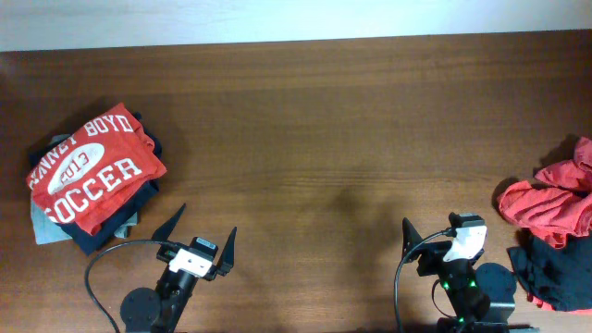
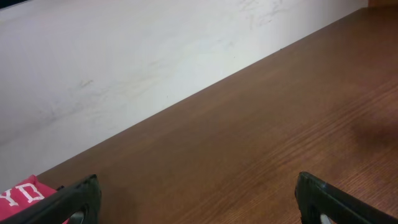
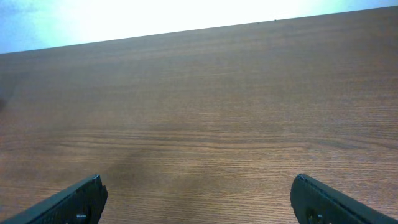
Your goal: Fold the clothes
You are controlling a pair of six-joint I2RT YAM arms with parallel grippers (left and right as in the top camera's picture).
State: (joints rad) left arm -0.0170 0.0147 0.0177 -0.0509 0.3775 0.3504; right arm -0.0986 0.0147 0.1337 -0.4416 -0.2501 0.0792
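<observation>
Folded clothes [image 1: 92,176] sit at the left of the table [image 1: 324,139]; a loose pile [image 1: 552,205] lies at its right edge.

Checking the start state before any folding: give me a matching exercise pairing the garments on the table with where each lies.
Things:
1 soccer tee
2 navy piece
3 pale grey piece
4 crumpled red shirt

Places:
a far right, unfolded
b poking out at the near-left corner
c on top at left, print up
d under the tee, showing along its near side

Pairs: 1-c, 2-d, 3-b, 4-a
</observation>
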